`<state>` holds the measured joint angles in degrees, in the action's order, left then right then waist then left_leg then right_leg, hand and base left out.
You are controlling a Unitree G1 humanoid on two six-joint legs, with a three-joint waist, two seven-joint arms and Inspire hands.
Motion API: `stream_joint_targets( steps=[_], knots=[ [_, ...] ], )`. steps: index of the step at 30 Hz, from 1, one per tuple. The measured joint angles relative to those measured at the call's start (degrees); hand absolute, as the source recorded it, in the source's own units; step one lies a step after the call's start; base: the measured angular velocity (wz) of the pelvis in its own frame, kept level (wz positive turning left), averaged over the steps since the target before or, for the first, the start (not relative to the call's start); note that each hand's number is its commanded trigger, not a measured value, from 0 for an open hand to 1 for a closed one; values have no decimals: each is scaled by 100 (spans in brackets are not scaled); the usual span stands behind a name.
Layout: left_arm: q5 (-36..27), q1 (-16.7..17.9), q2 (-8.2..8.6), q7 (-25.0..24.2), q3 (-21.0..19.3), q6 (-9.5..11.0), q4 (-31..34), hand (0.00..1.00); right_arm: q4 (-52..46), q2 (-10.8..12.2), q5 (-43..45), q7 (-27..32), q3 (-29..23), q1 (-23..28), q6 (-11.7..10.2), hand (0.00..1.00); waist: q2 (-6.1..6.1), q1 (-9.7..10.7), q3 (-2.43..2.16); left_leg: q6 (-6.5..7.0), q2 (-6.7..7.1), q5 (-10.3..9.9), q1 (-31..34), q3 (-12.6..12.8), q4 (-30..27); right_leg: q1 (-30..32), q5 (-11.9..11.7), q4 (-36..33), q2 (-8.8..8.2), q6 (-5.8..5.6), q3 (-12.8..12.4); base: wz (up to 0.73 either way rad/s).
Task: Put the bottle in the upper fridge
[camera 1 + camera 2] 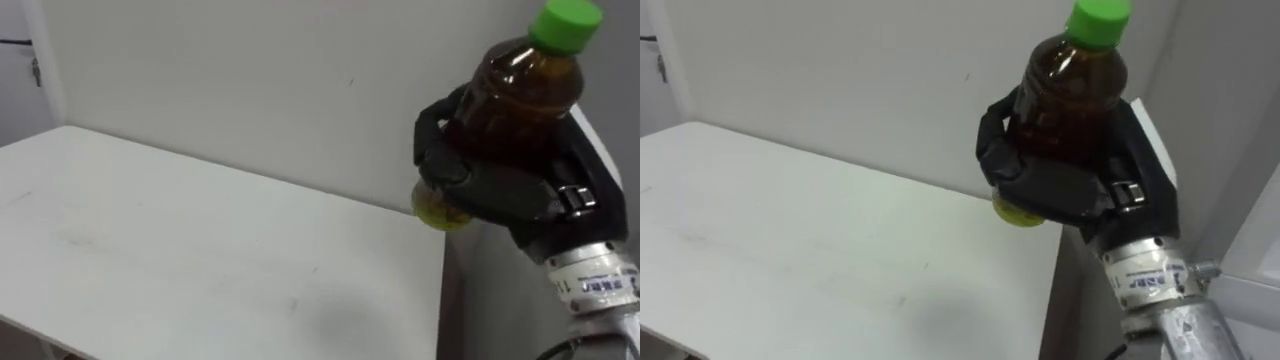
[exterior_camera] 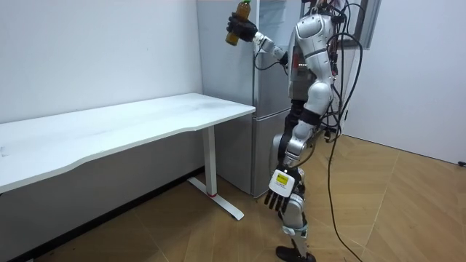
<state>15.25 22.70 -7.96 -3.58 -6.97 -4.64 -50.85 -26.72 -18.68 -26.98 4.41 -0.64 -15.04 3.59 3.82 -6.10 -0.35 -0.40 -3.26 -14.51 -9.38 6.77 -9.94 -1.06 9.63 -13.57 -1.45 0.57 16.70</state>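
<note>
white table (image 1: pixel 150 250) stands against a pale wall beside the grey fridge (image 2: pixel 218 65), on wood floor (image 2: pixel 393 204). right hand (image 1: pixel 490 185) grips the brown bottle (image 1: pixel 520 95) held high over the table's end; left hand (image 2: pixel 280 198) hangs, fingers relaxed.

Soft, even indoor light fills the room. The white worktop (image 1: pixel 150 230) is bright, with one faint, diffuse shadow near its front edge. The brown bottle (image 1: pixel 520 90) carries small highlights on its shoulder. In the room view the wall (image 2: pixel 87 200) below the worktop lies in shade, and the wooden floor (image 2: pixel 378 211) has a mild sheen.
</note>
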Motion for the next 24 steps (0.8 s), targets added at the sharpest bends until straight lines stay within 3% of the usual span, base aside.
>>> stream_joint_targets(
  steps=[3,7,17,20,24],
  knots=[
    [3,3,15,77,-78,62,-79,0,-182,1,-182,-39,-235,1,-2,100,25,19,-20,-1,-3,-1,-48,92,40,-19,-22,45,62,25,-115,-20],
    [-11,18,9,99,-131,123,-316,0,-396,3,-276,-26,-515,7,-8,100,26,201,-31,-1,-19,0,-129,98,41,-135,-62,190,123,37,-187,-10],
    [-3,-23,14,228,-164,145,-433,0,-811,-16,-440,26,-634,7,-54,100,45,301,-43,-1,-31,-1,-78,106,43,-27,-67,193,150,44,-243,-4],
    [-3,-23,38,294,-264,145,-435,0,-895,-91,-428,25,-704,7,-54,100,60,436,-53,-1,-34,-1,-20,109,40,-5,-67,201,145,44,-235,14],
    [-11,3,61,325,-413,145,-432,0,-942,-146,-428,64,-747,38,-54,100,59,465,-53,-1,-34,-1,-47,123,39,-29,-69,202,149,45,-300,0]
  ],
)
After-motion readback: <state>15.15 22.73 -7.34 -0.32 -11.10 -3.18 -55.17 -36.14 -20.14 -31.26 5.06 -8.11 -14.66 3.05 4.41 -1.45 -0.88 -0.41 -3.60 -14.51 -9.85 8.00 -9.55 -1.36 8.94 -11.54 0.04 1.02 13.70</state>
